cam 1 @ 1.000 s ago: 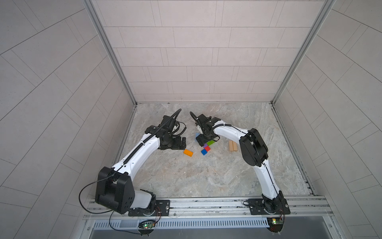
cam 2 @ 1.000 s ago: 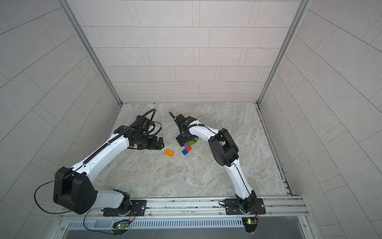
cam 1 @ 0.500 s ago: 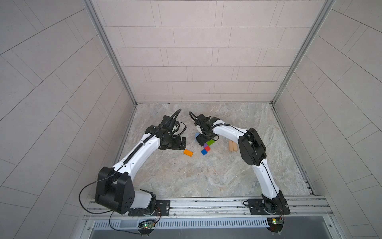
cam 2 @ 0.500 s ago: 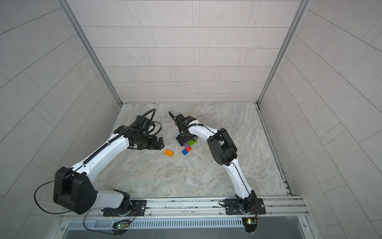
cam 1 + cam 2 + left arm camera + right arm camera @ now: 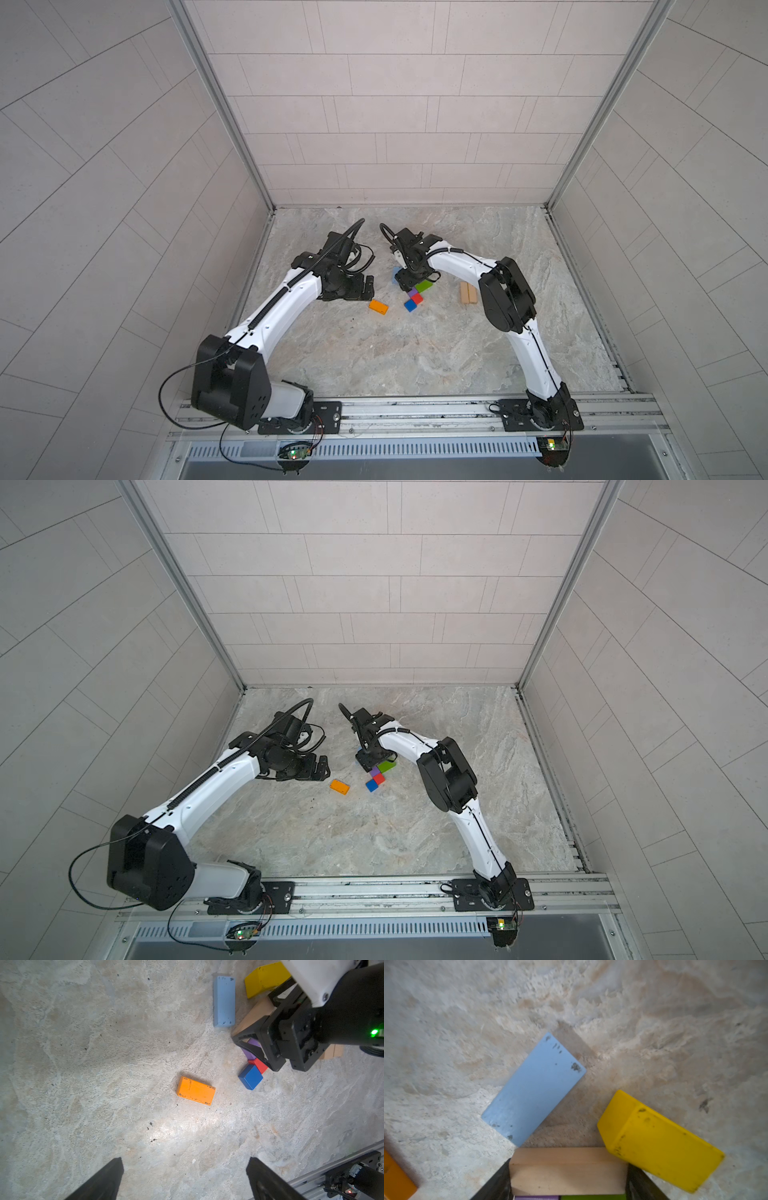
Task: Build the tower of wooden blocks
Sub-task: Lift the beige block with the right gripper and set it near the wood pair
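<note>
The left arm (image 5: 274, 307) is bent at the elbow and stretched forward from its base. Its wrist is turned so that the left gripper (image 5: 185, 1165) is pointed downward, with the jaws spread wide (nothing is seen between them). The right arm (image 5: 457, 262) is arched over from its own base with the elbow raised high, and the right gripper (image 5: 568, 1162) is pointed steeply down — its jaws are set against both ends of a tan block (image 5: 566, 1176). The two grippers are placed near each other — but apart — in both top views.
</note>
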### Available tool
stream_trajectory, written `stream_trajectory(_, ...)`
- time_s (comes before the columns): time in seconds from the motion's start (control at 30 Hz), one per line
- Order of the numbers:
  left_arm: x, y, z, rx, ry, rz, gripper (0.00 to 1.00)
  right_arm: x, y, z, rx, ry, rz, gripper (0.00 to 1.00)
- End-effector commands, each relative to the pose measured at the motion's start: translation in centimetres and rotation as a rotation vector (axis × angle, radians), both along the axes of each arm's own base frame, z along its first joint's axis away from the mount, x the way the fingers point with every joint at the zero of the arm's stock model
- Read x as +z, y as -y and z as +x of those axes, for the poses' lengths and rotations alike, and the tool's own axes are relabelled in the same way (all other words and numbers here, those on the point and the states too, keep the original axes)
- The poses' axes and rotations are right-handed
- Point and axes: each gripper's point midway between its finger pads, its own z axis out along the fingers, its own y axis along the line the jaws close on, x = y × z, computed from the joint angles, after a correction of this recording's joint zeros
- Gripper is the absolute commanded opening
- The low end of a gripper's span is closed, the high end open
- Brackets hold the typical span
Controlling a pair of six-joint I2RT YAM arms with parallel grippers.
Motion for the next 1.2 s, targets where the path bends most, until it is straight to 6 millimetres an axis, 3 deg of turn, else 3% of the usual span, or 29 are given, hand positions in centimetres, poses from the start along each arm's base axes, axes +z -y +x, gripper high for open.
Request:
stream_trajectory(0.0, -0.2, -0.3, 0.0, 0.005, 0.001, 0.005, 1.00, 4.3, 0.1, 0.4, -0.002, 0.066, 0.028, 0.72)
stream_trajectory(0.23, -0.3, 0.2, 0.0, -0.004, -0.009, -0.024, 1.00, 7.3, 1.3, -1.0, 0.005, 0.081, 0.028, 0.70)
stream_trajectory(0.53, 0.0, 1.0, -0.3, -0.025, -0.008, -0.072, 1.00, 8.3, 4.8, -6.1, 0.010, 0.032, 0.004, 0.70)
stream_trajectory(0.7, 0.0, 1.6, -0.4, -0.037, -0.017, -0.101, 1.00, 7.2, 7.2, -9.3, -0.013, 0.006, -0.014, 0.70)
stream_trajectory(0.83, 0.2, 2.0, -0.6, -0.052, -0.012, -0.120, 1.00, 5.6, 8.0, -12.0, 0.003, -0.026, 0.000, 0.70)
stream_trajectory(0.97, 0.5, 2.5, -0.8, -0.075, -0.002, -0.130, 1.00, 3.2, 8.2, -13.8, 0.011, -0.068, -0.002, 0.70)
stream_trajectory(1.17, 0.2, 3.0, -1.2, -0.115, 0.012, -0.093, 0.99, 0.7, 7.5, -14.9, 0.013, -0.089, 0.013, 0.70)
